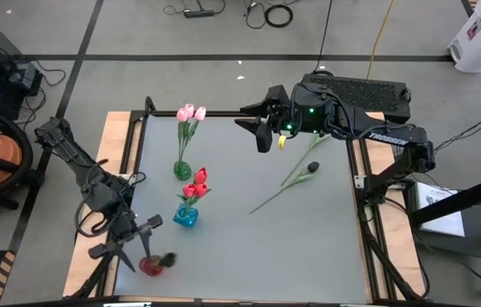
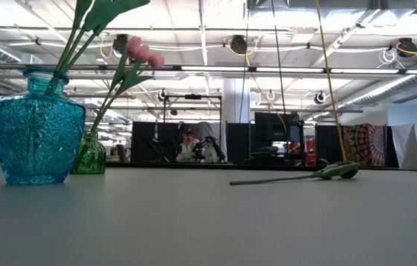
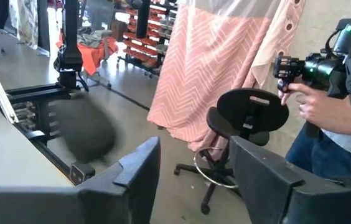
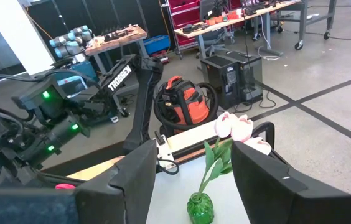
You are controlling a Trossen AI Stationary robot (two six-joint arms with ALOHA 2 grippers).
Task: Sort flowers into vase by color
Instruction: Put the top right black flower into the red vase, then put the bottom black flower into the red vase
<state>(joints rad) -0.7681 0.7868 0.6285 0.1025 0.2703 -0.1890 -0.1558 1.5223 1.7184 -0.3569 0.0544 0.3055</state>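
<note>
Pink tulips (image 1: 192, 112) upright in the green vase (image 1: 182, 170), red tulips (image 1: 198, 182) in the blue vase (image 1: 186, 217), one black tulip (image 1: 169, 258) in the red vase (image 1: 151, 266) at the table's near-left corner, another black tulip (image 1: 290, 182) lying flat on the grey table (image 1: 309, 239), right of the vases. Left gripper (image 1: 130, 241) just beside the red vase, fingers spread apart, clamped on nothing. Right gripper (image 1: 257, 119) raised above the table's far edge, fingers likewise apart and empty.
</note>
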